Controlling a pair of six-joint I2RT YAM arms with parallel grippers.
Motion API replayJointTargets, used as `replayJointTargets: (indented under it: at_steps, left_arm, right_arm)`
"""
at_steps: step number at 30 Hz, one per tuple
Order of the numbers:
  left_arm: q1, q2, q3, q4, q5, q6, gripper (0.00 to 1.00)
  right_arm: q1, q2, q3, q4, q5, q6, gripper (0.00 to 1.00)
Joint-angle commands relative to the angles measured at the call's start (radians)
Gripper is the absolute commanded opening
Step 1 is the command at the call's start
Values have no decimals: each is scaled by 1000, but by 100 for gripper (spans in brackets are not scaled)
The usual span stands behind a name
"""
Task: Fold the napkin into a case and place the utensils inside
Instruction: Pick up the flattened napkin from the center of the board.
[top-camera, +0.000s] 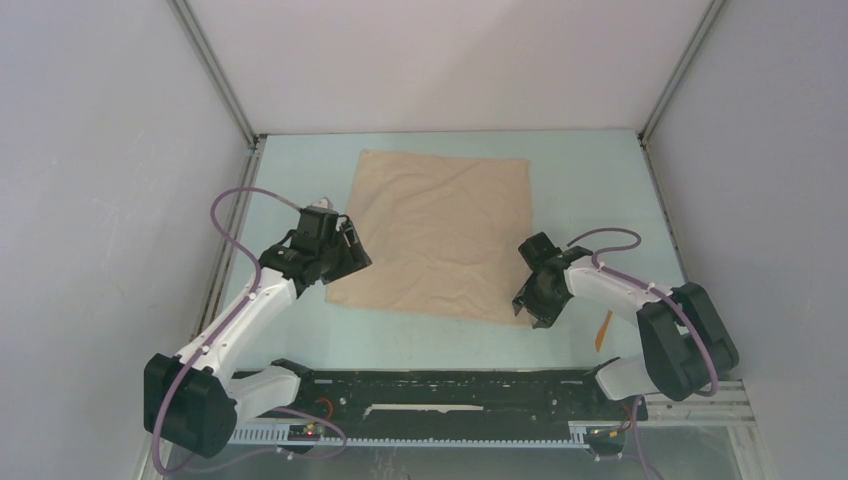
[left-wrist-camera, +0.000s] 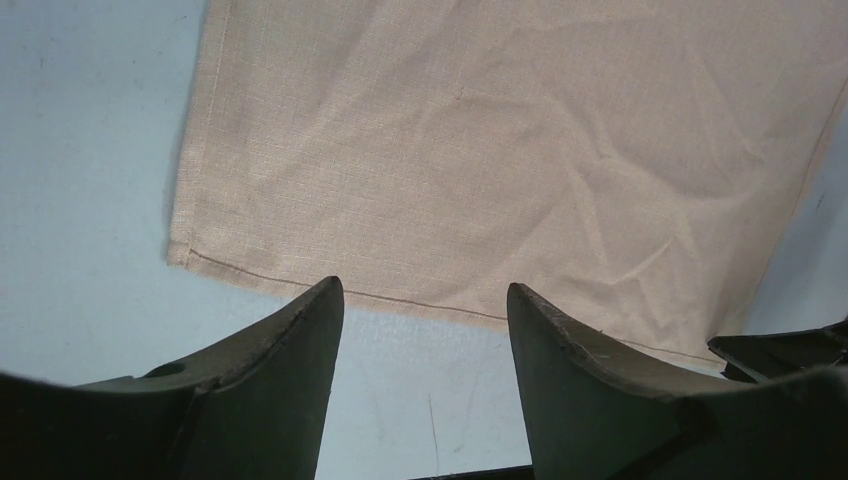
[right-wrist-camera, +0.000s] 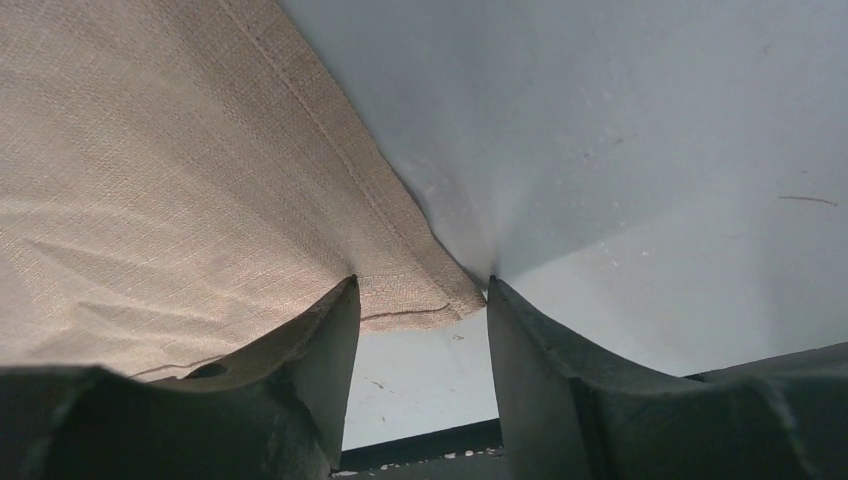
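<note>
The napkin (top-camera: 440, 235) lies flat on the desk (top-camera: 600, 180) — left pincer (left-wrist-camera: 424, 286) wide by its near-left corner, right pincer (right-wrist-camera: 422, 282) parted astride the near-right corner.

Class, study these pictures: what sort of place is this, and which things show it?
Probably a robotics lab test cell: plain white walls on metal framing box in a pale blue table, two robot arms are bolted at its near edge, and a beige napkin lies spread there.

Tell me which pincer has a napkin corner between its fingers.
The right pincer: the napkin's corner lies between its jaws. The left pincer faces the straight hem, its corner off to the side.
</note>
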Motion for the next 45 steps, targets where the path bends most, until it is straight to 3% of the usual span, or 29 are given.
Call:
replayJointTargets:
  at_steps: [1, 7, 12, 16, 20, 24, 27, 30, 42, 45]
  left_arm:
    - [2, -26, 13, 2, -25, 17, 68]
    - [3, -27, 12, -8, -25, 22, 68]
    - [2, -24, 16, -14, -37, 26, 69]
    - [5, -20, 8, -20, -34, 24, 71]
    - [39, -30, -41, -24, 5, -9, 84]
    - [90, -52, -102, -48, 11, -61, 96]
    - [102, -76, -127, -100, -58, -121, 98]
    - [102, -79, -138, -158, -113, -200, 94]
    - [-13, 96, -76, -247, -209, -450, 56]
    - [-24, 166, -44, -268, -238, -475, 55]
  right_arm:
    - [16, 7, -7, -12, 33, 82, 57]
    - [10, 59, -6, -15, 51, 82, 55]
    - [19, 56, -6, -32, 77, 101, 44]
    - [21, 32, -7, -28, 99, 103, 26]
    - [27, -9, -6, -38, 123, 104, 0]
    - [37, -77, -6, -87, 172, 117, 0]
    - [43, -123, -6, -136, 214, 125, 0]
    - [46, -169, -6, -179, 252, 125, 0]
    - [32, -337, -67, -206, 325, 91, 0]
    - [16, -354, -86, -205, 326, 81, 0]
